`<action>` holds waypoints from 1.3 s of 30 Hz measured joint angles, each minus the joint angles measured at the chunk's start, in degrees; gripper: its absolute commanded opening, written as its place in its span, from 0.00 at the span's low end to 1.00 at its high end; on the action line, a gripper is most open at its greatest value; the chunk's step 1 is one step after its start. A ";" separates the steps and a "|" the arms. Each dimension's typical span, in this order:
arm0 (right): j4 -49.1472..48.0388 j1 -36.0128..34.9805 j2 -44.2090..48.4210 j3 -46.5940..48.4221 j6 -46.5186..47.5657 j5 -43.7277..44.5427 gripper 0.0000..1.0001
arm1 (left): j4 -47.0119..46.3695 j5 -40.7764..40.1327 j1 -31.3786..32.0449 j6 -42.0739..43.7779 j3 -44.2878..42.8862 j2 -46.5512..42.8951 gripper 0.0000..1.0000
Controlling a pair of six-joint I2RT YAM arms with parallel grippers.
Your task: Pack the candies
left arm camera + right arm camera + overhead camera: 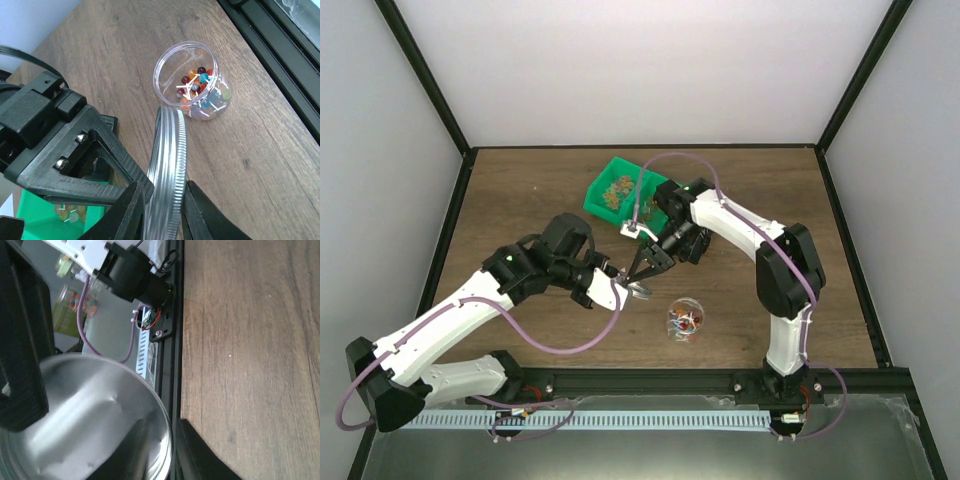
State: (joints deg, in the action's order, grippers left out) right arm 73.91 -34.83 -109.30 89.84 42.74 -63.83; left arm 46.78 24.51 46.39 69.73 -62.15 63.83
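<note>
Left gripper [164, 189] pinched on ridged silver metal lid [169, 150], held edge-on, likely ready for capping. Right gripper [642, 275] touches lid face; grip unclear. Tiny mixed-colour candies [197, 87] in open clear plastic cup [157, 75], 1 o'clock from lid. Green plastic bin [600, 207], 12 o'clock overhead, holds more.

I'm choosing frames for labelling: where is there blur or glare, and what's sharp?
Top external: even light, sharp, the clear cup small. Left wrist: candies crisp, bright glints along the rim of the metal lid. Right wrist: lid looms close, blurred with smeared reflections; the table is sharp.
</note>
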 measured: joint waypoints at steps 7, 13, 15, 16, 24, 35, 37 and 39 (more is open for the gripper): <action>-4.04 4.90 3.15 -1.22 -1.77 1.57 0.67 | -1.25 0.00 0.04 -3.78 0.48 0.04 0.14; -12.72 16.70 11.80 -6.47 -2.69 6.32 0.79 | -4.17 -0.09 0.04 -9.68 3.82 0.09 0.49; -14.36 19.06 14.45 -8.70 -1.81 9.01 0.80 | -4.31 -0.07 -0.02 -10.88 5.51 0.09 0.52; -14.86 19.39 15.28 -9.62 -1.44 10.16 0.81 | -4.35 -0.09 -0.09 -11.50 6.62 0.09 0.53; -17.38 23.04 21.86 -21.73 3.28 17.11 0.86 | -5.01 -0.46 -0.11 -13.79 15.15 1.07 0.66; -22.84 30.91 46.01 -44.22 20.04 20.81 1.00 | -10.40 -3.41 0.15 -22.34 12.11 21.40 0.60; -23.28 30.82 48.96 -47.39 22.43 20.44 1.00 | -11.85 -4.11 0.44 -23.96 11.43 23.32 0.58; -24.02 30.16 50.10 -49.46 23.96 20.13 1.00 | -13.14 -5.18 0.98 -25.20 11.10 24.79 0.57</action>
State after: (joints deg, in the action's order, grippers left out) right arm 49.89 -4.67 -59.20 40.38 66.70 -43.70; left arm 33.65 19.33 47.37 44.53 -51.05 88.62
